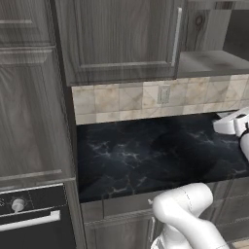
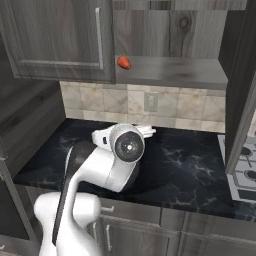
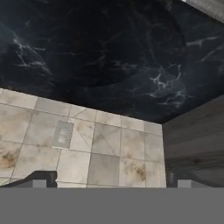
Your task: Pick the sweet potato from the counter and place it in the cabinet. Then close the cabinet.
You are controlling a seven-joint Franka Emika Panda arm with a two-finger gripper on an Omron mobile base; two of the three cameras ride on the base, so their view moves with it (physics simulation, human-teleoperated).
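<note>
The sweet potato (image 2: 124,62), a small orange-red lump, lies on the cabinet's grey shelf (image 2: 175,71) at its left end, right beside the shut left door (image 2: 60,35). The cabinet's right door (image 2: 242,95) stands open. My gripper (image 2: 146,131) hangs below the shelf, over the black marble counter (image 2: 185,170), and points at the tiled backsplash. At the right edge of the left base view the gripper (image 1: 227,121) is under the shelf (image 1: 209,63). In the hand view its fingertips (image 3: 43,179) stand wide apart, open, with nothing between them.
A wall outlet (image 2: 150,102) sits in the backsplash straight ahead of the hand. A tall wood-grain unit with a black oven (image 1: 29,214) bounds the counter on the left. A stove top (image 2: 245,172) lies to the right, under the open door.
</note>
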